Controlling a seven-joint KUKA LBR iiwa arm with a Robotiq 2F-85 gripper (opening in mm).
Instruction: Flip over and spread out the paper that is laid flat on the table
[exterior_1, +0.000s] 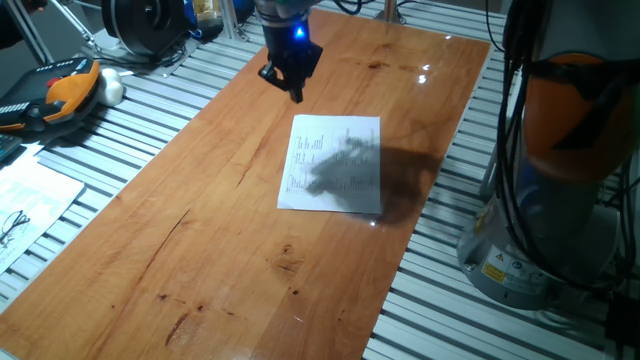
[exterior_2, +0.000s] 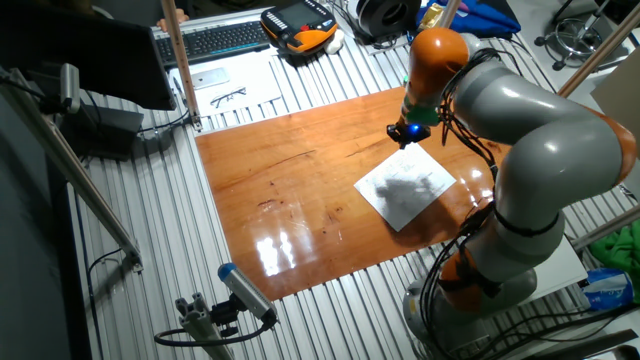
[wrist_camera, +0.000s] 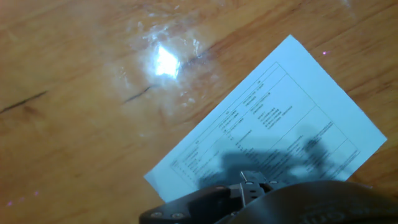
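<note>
The jaws of the dark two-finger gripper (exterior_1: 295, 88) could not be read as open or closed: in both fixed views the fingers merged into one dark tip, and in the hand view only the blurred dark housing of the gripper (wrist_camera: 249, 199) showed along the bottom edge. Nothing was visibly held. A blue light glowed on the hand just above the fingers. The gripper hung above the table, apart from the sheet, near the sheet's far corner as one fixed view showed it.

The thin white rectangular sheet of paper (exterior_1: 334, 163) lay flat on the long glossy reddish-brown wooden table (exterior_1: 200, 230), printed side up, with columns of small dark text visible. It sat toward the edge of the board nearest the robot's base, and the arm's shadow fell across much of it. In the hand view the paper (wrist_camera: 273, 130) ran diagonally, its framed text columns clear, beside a bright glare spot on the wood.

Around the board lay the slatted silvery metal surface (exterior_1: 80, 200). On it rested a white printed sheet with a pair of glasses (exterior_1: 25, 205) lying on it and an orange and black handheld device (exterior_1: 60, 92). The other fixed view showed a black keyboard (exterior_2: 212, 38) beyond the board.
</note>
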